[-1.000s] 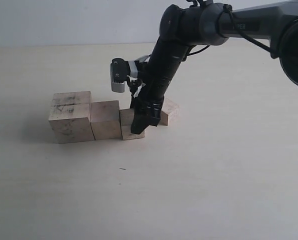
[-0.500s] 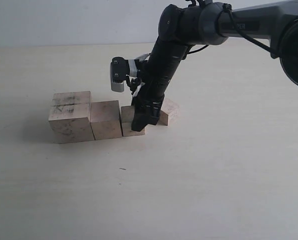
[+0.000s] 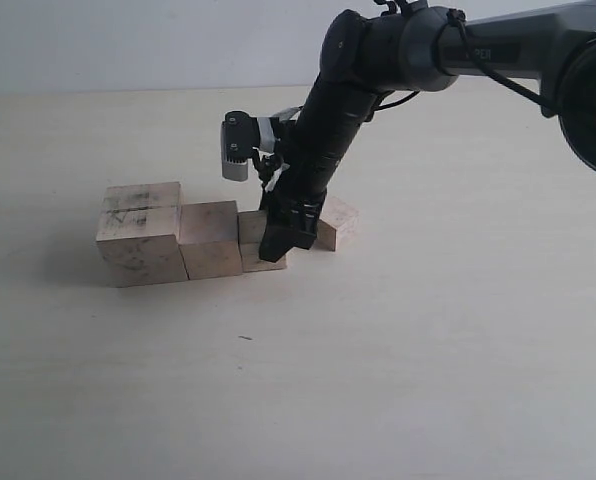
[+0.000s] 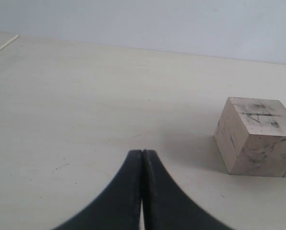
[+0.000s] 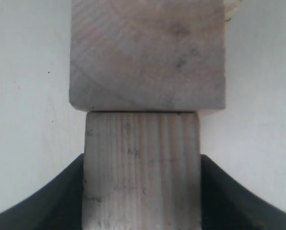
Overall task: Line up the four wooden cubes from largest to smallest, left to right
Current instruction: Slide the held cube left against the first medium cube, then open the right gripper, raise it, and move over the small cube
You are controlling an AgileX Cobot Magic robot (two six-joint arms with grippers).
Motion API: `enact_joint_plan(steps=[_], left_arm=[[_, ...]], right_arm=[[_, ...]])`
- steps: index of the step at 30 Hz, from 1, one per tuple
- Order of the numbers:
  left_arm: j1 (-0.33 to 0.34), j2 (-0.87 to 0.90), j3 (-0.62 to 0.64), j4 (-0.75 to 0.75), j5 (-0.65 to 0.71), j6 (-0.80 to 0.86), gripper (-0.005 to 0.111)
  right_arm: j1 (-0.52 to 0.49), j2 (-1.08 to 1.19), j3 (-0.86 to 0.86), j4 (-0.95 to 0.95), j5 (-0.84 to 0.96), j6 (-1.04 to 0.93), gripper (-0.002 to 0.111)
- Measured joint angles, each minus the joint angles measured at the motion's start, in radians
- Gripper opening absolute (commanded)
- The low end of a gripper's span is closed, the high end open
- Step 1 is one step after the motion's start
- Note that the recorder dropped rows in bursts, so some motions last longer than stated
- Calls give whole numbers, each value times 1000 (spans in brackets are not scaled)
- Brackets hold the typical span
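R gripper [image 3: 278, 245] pinches the 3rd cube [image 3: 250, 245] by two opposite faces. It sits on the desk [image 3: 428, 350], left of the middle, touching the 2nd cube [image 3: 210, 240]. L gripper [image 4: 142, 191] is pressed together, empty. Raw wood: prob. light, stiff, not slippery, so flat sides hold best.
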Motion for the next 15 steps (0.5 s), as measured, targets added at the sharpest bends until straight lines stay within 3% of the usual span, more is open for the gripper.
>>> enact_joint_plan(steps=[5,8,15], left_arm=[[0,0,0,0,0,0,0],[0,0,0,0,0,0,0],[0,0,0,0,0,0,0]], right_arm=[[0,0,0,2,0,0,2],[0,0,0,2,0,0,13],[0,0,0,16,0,0,60]])
